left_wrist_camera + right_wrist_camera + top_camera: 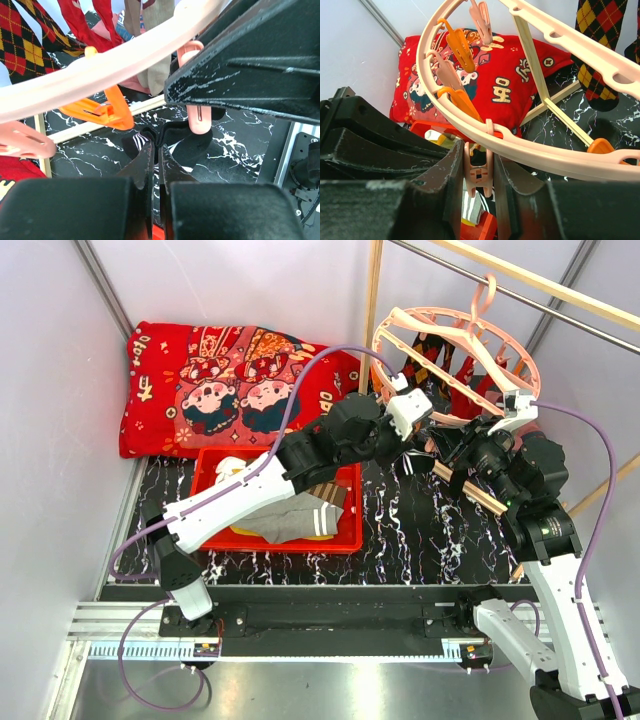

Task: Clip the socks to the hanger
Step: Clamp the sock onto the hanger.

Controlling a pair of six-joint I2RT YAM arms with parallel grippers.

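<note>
— How is the hanger [468, 340] seen?
— As a wide pale-pink plastic ring with crossbars, hung by its hook at the upper right of the top view; an argyle sock [600, 45] and a red sock [82, 20] are hung from it.
— What is added by the wrist views?
— A striped black sock [135, 142] is shown pinched in the left gripper's [156, 150] nearly closed fingers, just under the ring. A smooth pink clip [478, 182] is squeezed between the right gripper's [480, 157] fingers.

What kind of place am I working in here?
Likely a lab test cell staged as a laundry corner: plain panel walls, aluminium rail at the table edge, clip hanger on a wooden rack.
</note>
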